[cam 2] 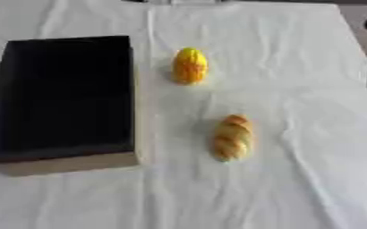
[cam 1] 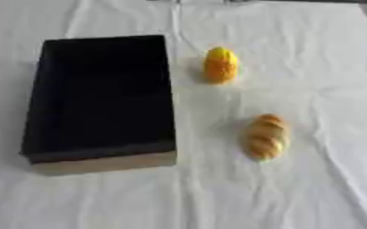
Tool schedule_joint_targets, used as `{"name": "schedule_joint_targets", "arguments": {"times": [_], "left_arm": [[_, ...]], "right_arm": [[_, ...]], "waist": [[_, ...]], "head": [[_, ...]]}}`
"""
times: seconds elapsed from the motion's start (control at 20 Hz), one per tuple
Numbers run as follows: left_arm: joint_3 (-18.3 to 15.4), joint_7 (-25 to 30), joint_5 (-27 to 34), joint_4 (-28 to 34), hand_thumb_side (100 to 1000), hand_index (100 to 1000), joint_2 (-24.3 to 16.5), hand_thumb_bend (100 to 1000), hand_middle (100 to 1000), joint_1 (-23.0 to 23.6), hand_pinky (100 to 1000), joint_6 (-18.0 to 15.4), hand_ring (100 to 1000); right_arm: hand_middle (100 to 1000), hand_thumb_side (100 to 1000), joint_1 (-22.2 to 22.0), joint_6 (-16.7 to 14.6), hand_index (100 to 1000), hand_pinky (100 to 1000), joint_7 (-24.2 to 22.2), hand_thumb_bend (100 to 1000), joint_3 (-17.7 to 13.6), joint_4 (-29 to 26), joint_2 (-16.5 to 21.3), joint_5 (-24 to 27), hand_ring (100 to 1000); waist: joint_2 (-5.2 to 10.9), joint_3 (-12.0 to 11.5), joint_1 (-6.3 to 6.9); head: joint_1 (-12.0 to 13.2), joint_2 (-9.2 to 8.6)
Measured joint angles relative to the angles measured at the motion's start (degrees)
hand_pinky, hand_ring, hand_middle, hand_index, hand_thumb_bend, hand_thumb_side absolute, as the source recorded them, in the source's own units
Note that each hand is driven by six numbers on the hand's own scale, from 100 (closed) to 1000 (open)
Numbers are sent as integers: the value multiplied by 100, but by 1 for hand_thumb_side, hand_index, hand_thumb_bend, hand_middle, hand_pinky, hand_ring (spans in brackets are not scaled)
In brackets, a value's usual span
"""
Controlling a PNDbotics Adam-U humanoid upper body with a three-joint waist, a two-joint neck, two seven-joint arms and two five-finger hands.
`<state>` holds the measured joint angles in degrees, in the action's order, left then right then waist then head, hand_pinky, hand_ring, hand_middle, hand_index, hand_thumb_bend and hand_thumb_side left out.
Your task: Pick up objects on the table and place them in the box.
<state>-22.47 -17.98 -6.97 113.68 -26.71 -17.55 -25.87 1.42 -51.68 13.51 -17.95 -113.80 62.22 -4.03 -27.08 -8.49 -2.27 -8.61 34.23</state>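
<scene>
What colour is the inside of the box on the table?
Black inside the box, with tan cardboard outer walls; the left eye view shows it best.

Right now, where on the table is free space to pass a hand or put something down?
Bare cloth lies along the near edge, below the box and the bread loaf. The right side past the loaf and the yellow object is also free. The narrowest strip runs between the box and these two items.

I am seeing a black box (cam 1: 100,96) with a tan front, a yellow-orange cob (cam 1: 220,65), a golden-brown banded loaf (cam 1: 266,136), and a white cloth (cam 1: 296,188).
</scene>
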Motion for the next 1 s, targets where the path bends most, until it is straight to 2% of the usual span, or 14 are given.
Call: {"name": "schedule_joint_targets", "arguments": {"times": [0.55, 0.7, 0.85, 0.9, 1.0], "left_arm": [[0, -4, 14, 0, 506, 894, -3, 140, 807, 5, 868, -4, 903], [0, -5, 15, 0, 508, 894, -3, 139, 807, 13, 868, -4, 903], [0, -5, 18, 0, 508, 893, -4, 139, 807, 25, 868, -4, 903], [2, -3, 22, 0, 506, 893, -4, 140, 806, 25, 868, -4, 903], [5, 2, 31, 0, 505, 893, -5, 140, 806, 25, 868, -6, 902]], "right_arm": [[651, 100, 10, 3, 911, 874, 39, 101, 6, 0, 6, -31, 930], [694, 100, 9, 2, 920, 867, -26, 171, 32, 0, 30, -68, 939], [752, 100, -3, -3, 926, 856, -193, 225, 126, 0, 129, -492, 944], [777, 114, -5, -8, 930, 855, -240, 272, 201, 0, 172, -734, 947], [813, 184, 0, -16, 932, 851, -277, 290, 400, -1, 268, -1312, 947]], "waist": [[82, -17, 0], [101, -17, 0], [106, -17, -5], [114, -22, -5], [139, -54, -3]], "head": [[42, 15], [45, 50], [47, 84], [45, 100], [36, 104]]}}
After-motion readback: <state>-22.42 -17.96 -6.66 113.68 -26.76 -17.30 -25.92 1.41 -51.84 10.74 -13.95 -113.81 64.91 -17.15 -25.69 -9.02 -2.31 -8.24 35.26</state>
